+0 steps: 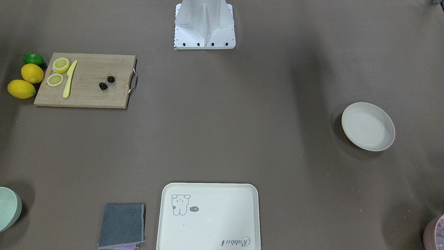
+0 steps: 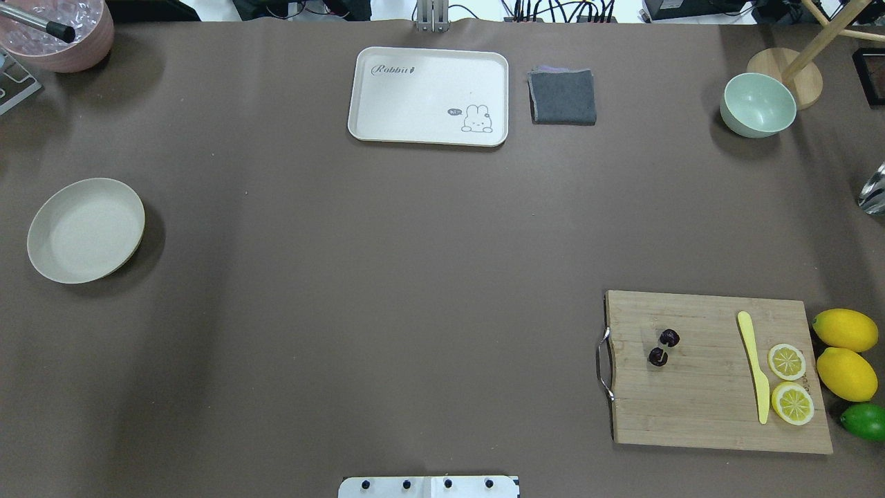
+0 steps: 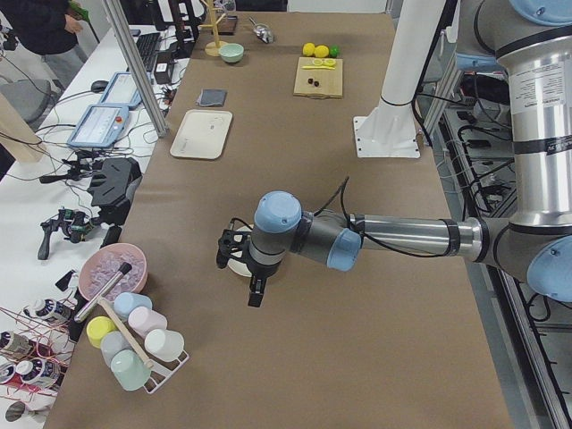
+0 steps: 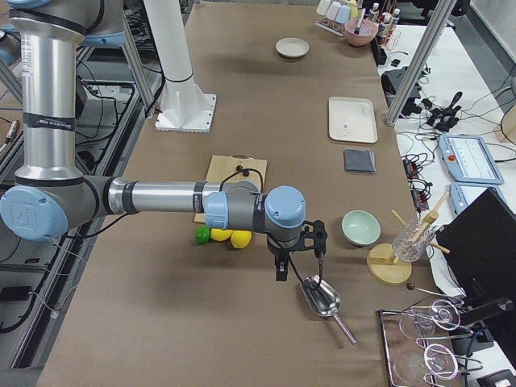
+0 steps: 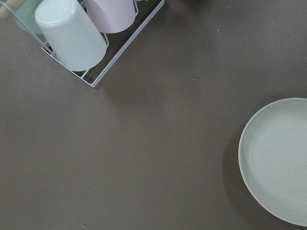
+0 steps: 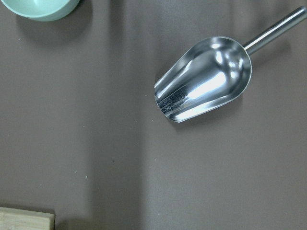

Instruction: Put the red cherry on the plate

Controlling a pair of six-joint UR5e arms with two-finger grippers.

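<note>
A brown desk (image 2: 346, 277) seen from above. At its far left lies the round cream plate (image 2: 86, 230). The left pincer (image 3: 253, 290) hangs above the desk close to this plate, which lies at the right edge of its wrist camera's view, with upturned cups (image 5: 71, 34) at the top left. It shows only in the side view, so I cannot tell whether it is apart or together. At the far middle edge sits a cream tray (image 2: 428, 95) with a cartoon drawing, and just right of it a folded grey cloth (image 2: 562, 96). Further right is a pale green bowl (image 2: 758, 105). Near the robot on the right lies a wooden cutting board (image 2: 712, 408). The cherries (image 2: 664, 347), two dark ones joined by stems, rest on its left part, well apart from the plate. Then come a yellow knife (image 2: 753, 366) and two lemon slices (image 2: 787, 361). Off the board's right edge lie two lemons (image 2: 845, 330) and a lime (image 2: 864, 421). The right pincer (image 4: 298, 256) hangs above a metal scoop (image 6: 206, 79); again I cannot tell whether it is apart or together.
</note>
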